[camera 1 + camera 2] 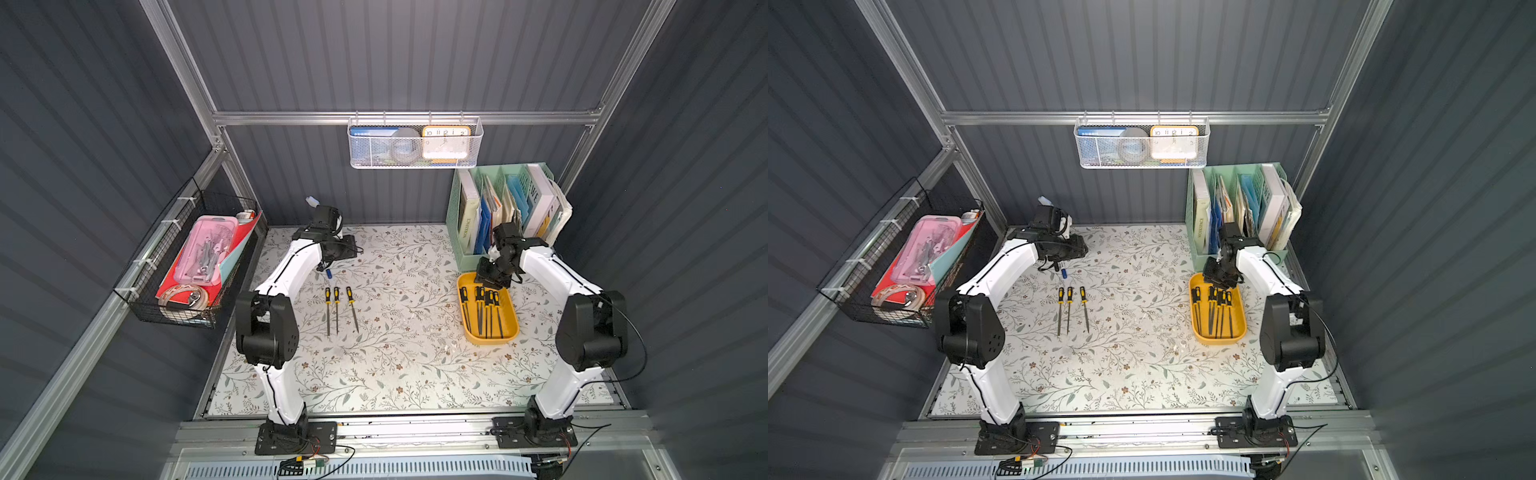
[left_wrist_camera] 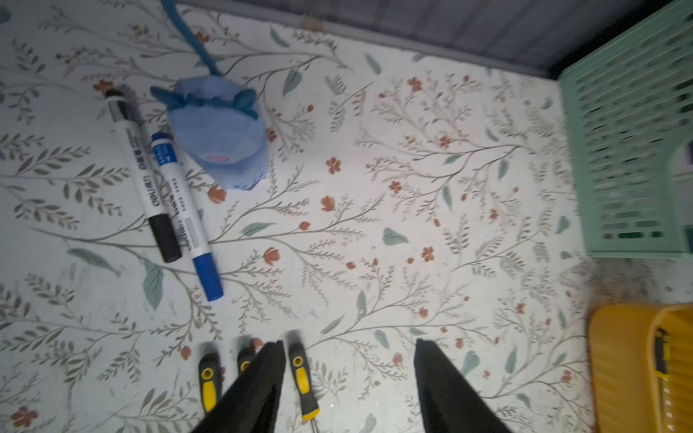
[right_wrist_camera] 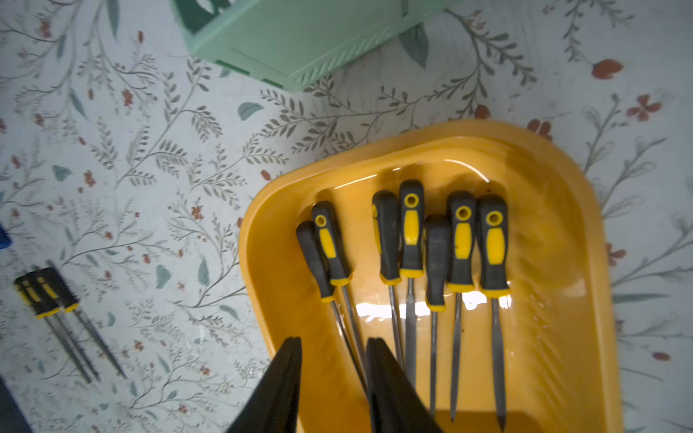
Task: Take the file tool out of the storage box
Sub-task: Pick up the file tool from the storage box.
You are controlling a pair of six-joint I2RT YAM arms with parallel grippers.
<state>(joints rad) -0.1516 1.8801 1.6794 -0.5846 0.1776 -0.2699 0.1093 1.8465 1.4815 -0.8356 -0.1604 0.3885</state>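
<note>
Hovering over the storage box point(image 3: 562, 210), my right gripper point(image 3: 334, 342) has its jaws narrowly parted, pinching nothing. Seven file tools point(image 3: 411, 232) lie crowded just ahead of it, and the two nearest its tips overlap. Closing here could catch two shafts together or drag a neighbour out. My left gripper point(image 2: 349, 343), spread and empty, hangs beside three files point(image 2: 300, 378) on the table point(image 2: 375, 225).

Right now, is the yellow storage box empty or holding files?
Holding files: seven black-and-yellow files lie in the storage box. Three other files lie out on the table.
</note>
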